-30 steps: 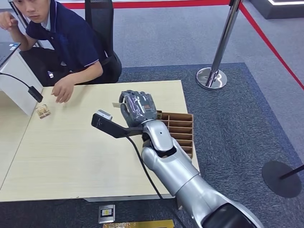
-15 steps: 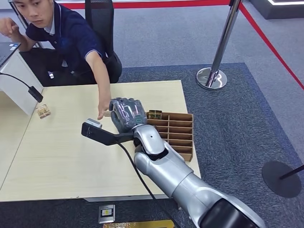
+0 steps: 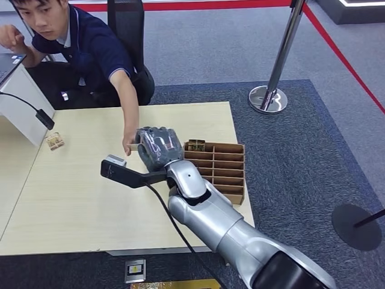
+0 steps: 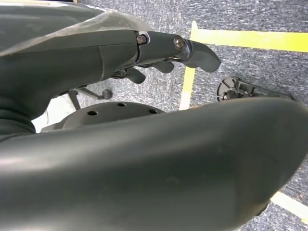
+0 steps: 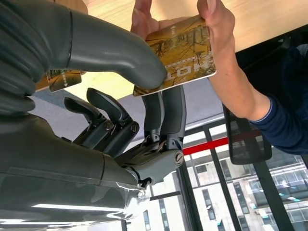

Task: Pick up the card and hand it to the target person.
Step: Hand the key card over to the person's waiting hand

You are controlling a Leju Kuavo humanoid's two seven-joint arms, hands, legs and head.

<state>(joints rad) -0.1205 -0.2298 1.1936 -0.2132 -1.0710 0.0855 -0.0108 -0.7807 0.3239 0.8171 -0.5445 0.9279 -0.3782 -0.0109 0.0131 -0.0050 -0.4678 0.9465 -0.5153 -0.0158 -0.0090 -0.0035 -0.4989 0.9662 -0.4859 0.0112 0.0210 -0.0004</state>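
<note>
Right hand [image 3: 156, 147] is out over the pale wooden table [image 3: 82, 198], just left of the brown divided cardboard tray [image 3: 224, 168], thumb and fingers pinching one end of the card [image 5: 179, 60]. In the right wrist view the thumb [image 5: 120, 50] presses on the card's printed face w/ darker fingers [image 5: 171, 110] backing it from the other side, the rest of the fingers curled in clear of it. The person's hand [image 5: 214, 19] grips the opposite end of the same card, so it's held from both ends, above the tabletop (gold-brown print w/ lettering, text too blurred to read). In the head view the person [image 3: 86, 48], dark blue polo, leans in from the far side of the table, arm stretched to the robot's hand; only a sliver of card edge [image 3: 132, 145] shows there between the two hands. A second small card [image 3: 55, 141] lies flat near the table's far left edge, well apart. One more card [image 3: 196, 145] stands in the tray's far corner. Left hand [image 4: 174, 53] hangs over grey carpet w/ yellow floor lines [image 4: 250, 38], fingers apart, holding nothing. A chrome stanchion [image 3: 277, 66] stands on the carpet beyond the table.
</note>
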